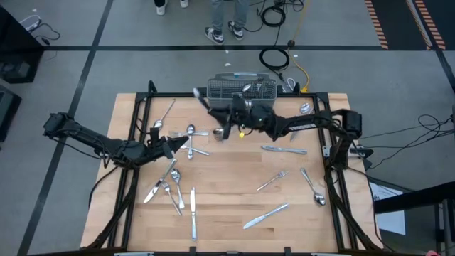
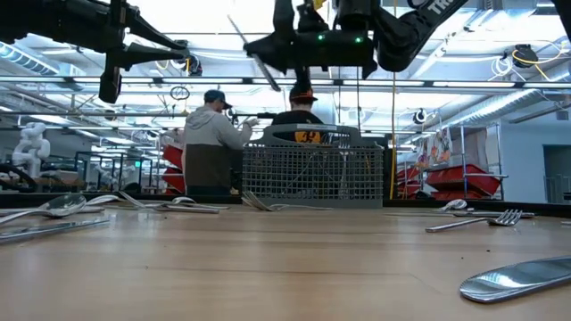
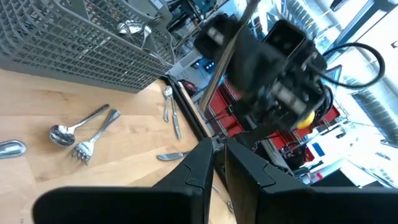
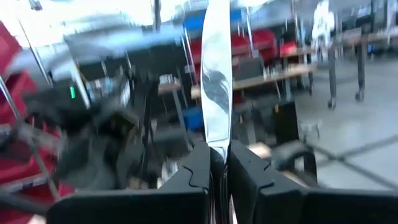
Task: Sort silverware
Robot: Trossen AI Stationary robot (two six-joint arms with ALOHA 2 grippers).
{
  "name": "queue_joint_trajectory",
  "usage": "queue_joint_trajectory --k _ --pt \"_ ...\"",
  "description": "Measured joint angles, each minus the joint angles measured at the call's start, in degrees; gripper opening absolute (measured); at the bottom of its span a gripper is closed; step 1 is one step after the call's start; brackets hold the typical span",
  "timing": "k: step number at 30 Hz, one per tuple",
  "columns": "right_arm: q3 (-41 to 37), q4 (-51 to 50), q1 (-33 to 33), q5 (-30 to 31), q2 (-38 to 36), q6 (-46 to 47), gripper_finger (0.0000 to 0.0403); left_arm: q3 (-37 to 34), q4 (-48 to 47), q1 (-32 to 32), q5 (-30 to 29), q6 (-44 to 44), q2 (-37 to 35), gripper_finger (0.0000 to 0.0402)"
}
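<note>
The right gripper is pinching a table knife above the table just near of the basket; a few pieces are sitting inside it; most silverware is lying scattered; the left gripper, nearly pressed together, is holding nothing visible.

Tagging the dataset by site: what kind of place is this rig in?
Likely an open robotics lab or workshop, not a kitchen: taped concrete floor with loose cables, red bins on shelving behind, people at benches beyond the wooden table.
</note>
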Motion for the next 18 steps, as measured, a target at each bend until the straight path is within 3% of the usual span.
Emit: queue_joint_trajectory --k 8,18 --pt "0.0 20.58 -4.91 -10.59 0.4 -0.39 0.0015 0.0 0.0 0.0 0.02 1.4 0.0 0.0048" --pt "0.0 21.71 -9.03 -10.56 0.58 -0.17 0.0015 0.0 -0.09 0.0 0.04 2.67 0.0 0.0048"
